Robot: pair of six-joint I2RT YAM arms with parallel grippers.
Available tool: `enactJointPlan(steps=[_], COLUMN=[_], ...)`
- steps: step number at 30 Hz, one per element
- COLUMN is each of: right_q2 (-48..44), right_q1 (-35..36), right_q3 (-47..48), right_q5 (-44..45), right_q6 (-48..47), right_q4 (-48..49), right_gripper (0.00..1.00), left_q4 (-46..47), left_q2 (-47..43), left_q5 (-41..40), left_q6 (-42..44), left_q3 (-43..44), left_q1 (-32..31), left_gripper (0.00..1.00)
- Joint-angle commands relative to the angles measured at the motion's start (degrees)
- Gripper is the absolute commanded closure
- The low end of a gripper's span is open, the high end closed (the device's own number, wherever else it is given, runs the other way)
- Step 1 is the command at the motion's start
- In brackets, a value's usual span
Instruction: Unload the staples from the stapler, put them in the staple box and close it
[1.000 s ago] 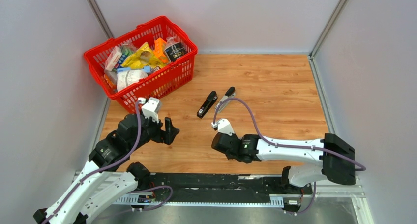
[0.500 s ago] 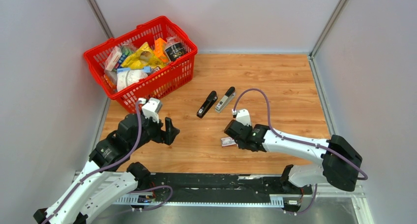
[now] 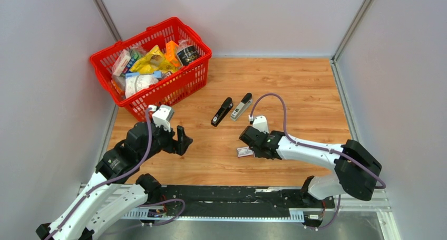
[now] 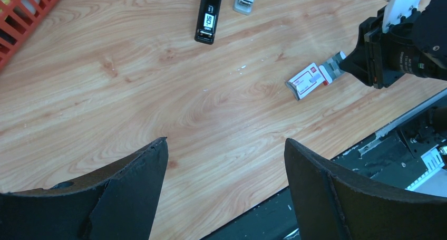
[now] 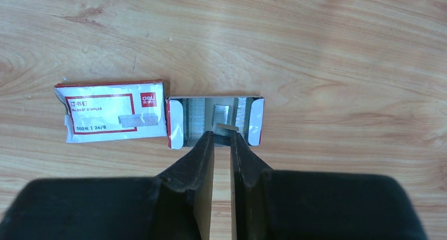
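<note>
We should lower our right claw (image 5: 222, 136), pinched nearly closed around the staples (image 5: 227, 127), into the box tray (image 5: 175, 125) before releasing; the stapler (image 3: 242, 107) lies at its 12 o'clock on the desk (image 3: 295, 92), left claw (image 4: 225, 145) spread wide, empty.

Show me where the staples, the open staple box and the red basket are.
staples (image 5: 227, 127): right wrist view, middle of the short silvery strip.
open staple box (image 5: 177, 125): right wrist view, its left white flap.
red basket (image 3: 168, 89): top external view, its near wall.
</note>
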Motion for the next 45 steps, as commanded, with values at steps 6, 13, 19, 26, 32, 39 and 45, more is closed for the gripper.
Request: enactJointPlan(steps=[6,13,19,26,32,39,45], right_q2=[2.07,1.37,-0.12,-2.32,-4.34,-5.22,-4.61], right_q1=[-0.40,-0.57,-0.66,-3.20,-7.16,-10.06,-10.85], right_q3=[0.62,0.35,0.44,-0.61,-2.11,-4.39,-5.53], right_q5=[0.11,1.61,2.57,4.77,3.98,1.70,-0.41], right_q6=[0.30,1.70,2.05,3.54,4.16,4.78,4.78], right_q4=[3.35,2.65,1.85,0.62,0.36,1.41,3.08], right_gripper=[0.84,0.69,0.68,0.65,0.65,0.65,0.66], left_q4=[1.56,1.56,1.56,1.56,1.74,2.96,4.98], left_q2=[-0.42,-0.51,-0.77,-0.68,-0.16,0.81,1.95], left_q5=[0.65,0.74,0.65,0.74,1.44,2.68,6.37], left_q6=[0.67,0.76,0.67,0.67,0.49,-0.56,-2.41], left_q3=[-0.32,-0.32,-0.40,-0.49,-0.49,-1.37,-2.60], left_q1=[0.16,0.16,0.16,0.16,0.16,0.16,0.16], left_gripper=[0.11,0.11,0.11,0.11,0.11,0.11,0.12])
